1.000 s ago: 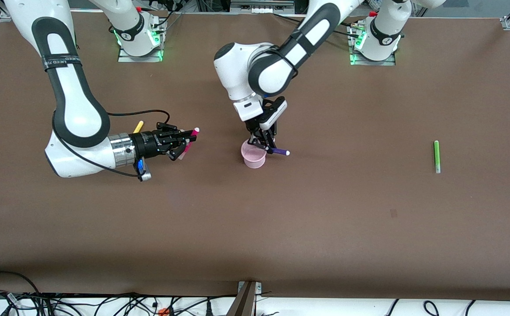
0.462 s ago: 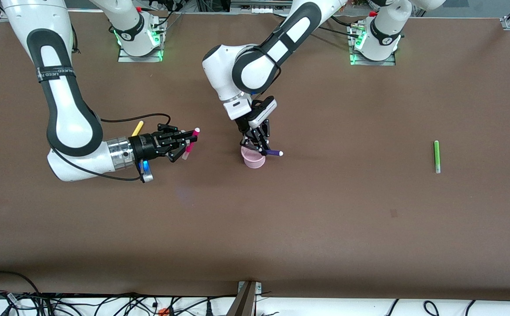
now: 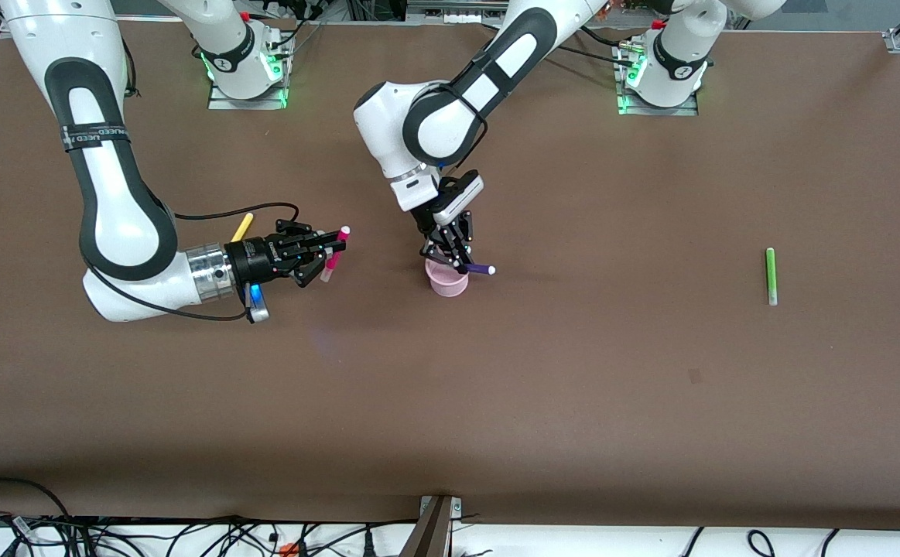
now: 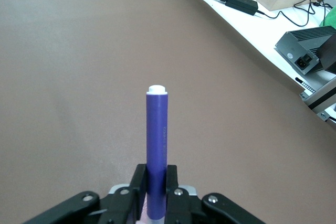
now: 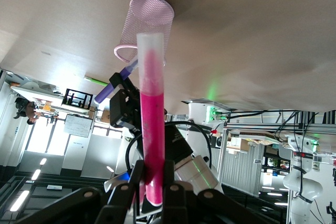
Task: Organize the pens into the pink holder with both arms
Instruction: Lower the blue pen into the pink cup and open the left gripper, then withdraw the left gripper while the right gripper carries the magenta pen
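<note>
The pink holder stands upright mid-table. My left gripper is shut on the purple pen just above the holder's rim. The pen is tilted, its pale tip toward the left arm's end. In the left wrist view the purple pen sticks out between the shut fingers of the left gripper. My right gripper is shut on the magenta pen, well above the table beside the holder. The right wrist view shows this pen, the right gripper and the holder.
The yellow pen lies on the table, partly hidden by the right arm's wrist. The green pen lies alone near the left arm's end of the table. The brown table is bare nearer the front camera.
My left gripper has moved slightly with the purple pen toward the right arm's end, still over the holder. The right gripper has hardly moved and still holds the magenta pen.
</note>
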Robot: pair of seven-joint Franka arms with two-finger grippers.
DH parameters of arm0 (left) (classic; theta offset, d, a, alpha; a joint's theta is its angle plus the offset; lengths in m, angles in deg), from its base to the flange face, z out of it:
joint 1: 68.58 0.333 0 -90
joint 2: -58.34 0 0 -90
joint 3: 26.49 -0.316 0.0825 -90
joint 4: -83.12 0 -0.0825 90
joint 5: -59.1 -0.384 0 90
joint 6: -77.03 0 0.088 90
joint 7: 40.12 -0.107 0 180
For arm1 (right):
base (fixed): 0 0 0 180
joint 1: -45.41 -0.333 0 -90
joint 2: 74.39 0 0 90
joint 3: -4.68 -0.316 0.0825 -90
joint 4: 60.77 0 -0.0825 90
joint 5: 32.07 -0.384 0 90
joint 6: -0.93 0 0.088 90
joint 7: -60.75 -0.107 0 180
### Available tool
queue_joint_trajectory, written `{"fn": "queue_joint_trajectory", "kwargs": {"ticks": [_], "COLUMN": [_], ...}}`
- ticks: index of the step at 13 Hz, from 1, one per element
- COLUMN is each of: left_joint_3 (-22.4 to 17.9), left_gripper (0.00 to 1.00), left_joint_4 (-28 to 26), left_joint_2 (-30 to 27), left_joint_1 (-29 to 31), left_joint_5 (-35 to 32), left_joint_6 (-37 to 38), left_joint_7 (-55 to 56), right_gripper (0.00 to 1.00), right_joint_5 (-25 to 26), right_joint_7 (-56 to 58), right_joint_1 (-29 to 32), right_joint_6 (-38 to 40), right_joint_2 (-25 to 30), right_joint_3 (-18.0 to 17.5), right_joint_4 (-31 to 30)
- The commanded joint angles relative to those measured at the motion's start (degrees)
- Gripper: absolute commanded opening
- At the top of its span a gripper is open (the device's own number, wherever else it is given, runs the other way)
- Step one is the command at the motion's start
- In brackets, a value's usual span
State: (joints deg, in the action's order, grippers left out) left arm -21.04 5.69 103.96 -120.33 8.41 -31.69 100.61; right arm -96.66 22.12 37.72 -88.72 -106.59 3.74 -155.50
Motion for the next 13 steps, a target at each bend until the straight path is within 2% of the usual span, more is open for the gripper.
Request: {"fn": "queue_joint_trajectory", "kwargs": {"ticks": [1, 2, 5, 6, 9, 11, 12, 13], "left_joint_3": [-0.6, -0.6, -0.1, 0.3, 0.3, 0.3, 0.3, 0.3], "left_gripper": [0.73, 0.78, 0.79, 0.79, 0.84, 0.97, 1.0, 1.0], "left_joint_4": [2.2, 2.2, 2.5, 2.5, 2.5, 1.5, 0.9, 0.1], "left_joint_2": [1.2, 1.1, -1.8, -3.3, -11.3, -17.4, -20.3, -22.8], "left_joint_1": [-1.2, -1.2, 2.1, 4.5, 10.9, 16.7, 20.1, 23.8], "left_joint_5": [-1.6, -1.6, 0.3, 3.7, 19.7, 29.3, 34.2, 38.7], "left_joint_6": [2.4, 2.9, 4.4, 4.4, 3.4, 3.7, 4.4, 5.5], "left_joint_7": [0.5, 0.3, -4.3, -9.1, -29.8, -42.7, -50.2, -58.6], "right_gripper": [0.0, 0.0, 0.0, 0.0, 0.0, 0.0, 0.0, 0.0], "right_joint_5": [-1.9, -2.3, -2.5, -2.5, -3.7, -3.8, -5.7, -10.2], "right_joint_7": [0.7, 0.7, 0.1, 0.0, -0.1, -0.2, -0.2, -1.1], "right_joint_1": [0.7, 0.7, 0.7, 0.7, 0.1, -1.6, -2.9, -3.9], "right_joint_6": [1.1, 1.1, 1.0, 0.9, 0.4, -1.3, -1.9, -2.0], "right_joint_2": [-0.7, -0.8, -0.8, -0.8, -1.2, -1.6, -1.9, -2.6], "right_joint_3": [-0.4, -0.4, -0.4, -0.4, -0.5, -0.9, -0.9, -0.8], "right_joint_4": [0.5, 0.5, 0.6, 0.6, 0.6, 0.6, 0.5, 0.3]}}
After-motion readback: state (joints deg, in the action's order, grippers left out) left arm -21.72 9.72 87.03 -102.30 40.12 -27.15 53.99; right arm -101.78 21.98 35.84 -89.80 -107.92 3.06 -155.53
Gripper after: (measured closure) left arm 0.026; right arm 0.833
